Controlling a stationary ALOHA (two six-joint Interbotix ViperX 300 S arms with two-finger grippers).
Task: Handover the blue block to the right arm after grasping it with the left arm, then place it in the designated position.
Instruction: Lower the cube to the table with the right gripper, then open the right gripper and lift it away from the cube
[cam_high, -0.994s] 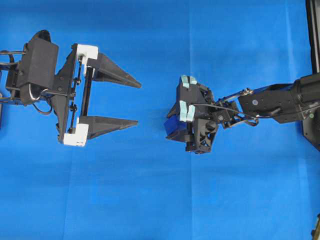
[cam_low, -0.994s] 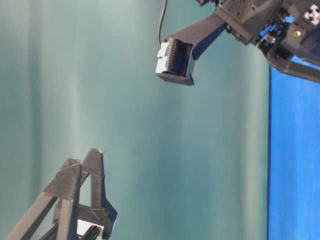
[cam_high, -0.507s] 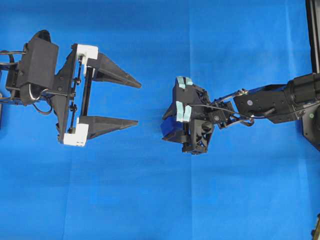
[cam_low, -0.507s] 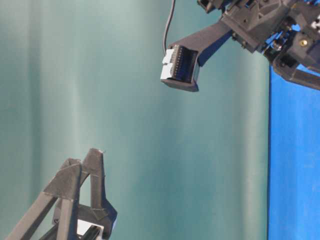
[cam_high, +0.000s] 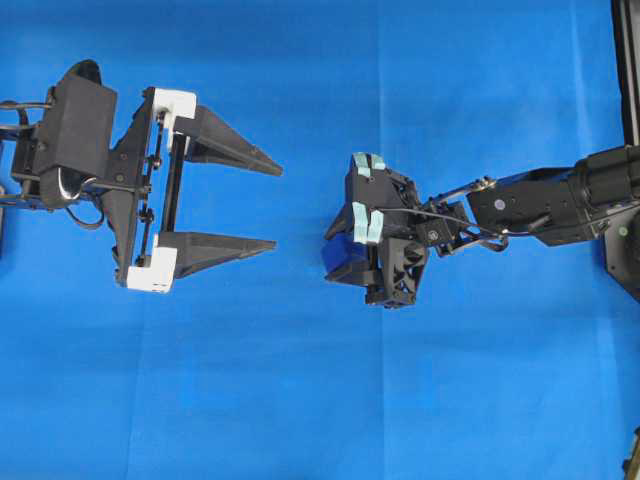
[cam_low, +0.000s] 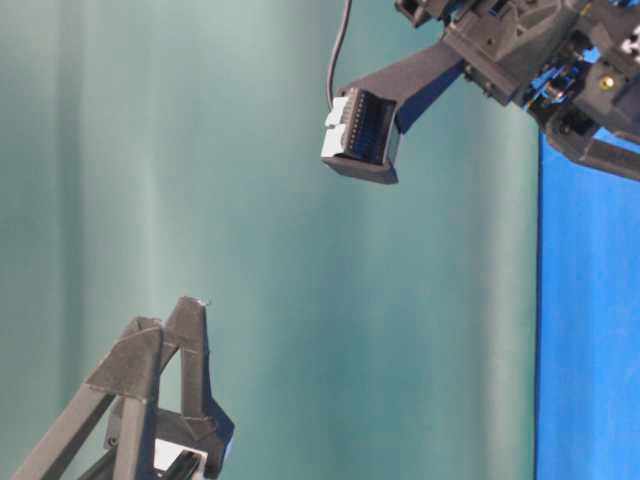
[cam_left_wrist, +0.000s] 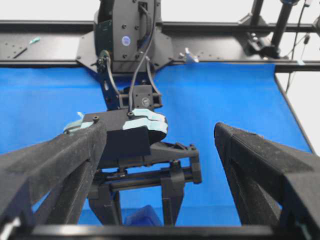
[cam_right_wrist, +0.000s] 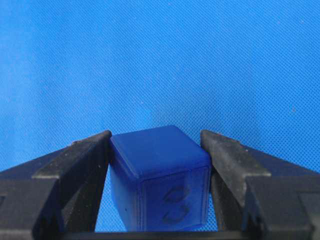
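Overhead: left end effector (cam_high: 265, 200) spread wide, empty, parked clear after handover; right end effector (cam_high: 345, 245) clamps blue block (cam_high: 340, 255) above tabletop (cam_high: 300, 400).
Right wrist: fingers (cam_right_wrist: 82, 160) squeeze block's sides, ready for placing.

The block (cam_right_wrist: 159, 177) between the right tool's (cam_high: 345, 250) black fingers (cam_right_wrist: 75, 170) is dark navy, with two faint dark oval marks. The cloth (cam_high: 400, 80) is bright blue. Mint-green tape (cam_high: 367, 222) patches this tool; the left tool (cam_high: 270, 205) is black with white brackets (cam_high: 172, 100).
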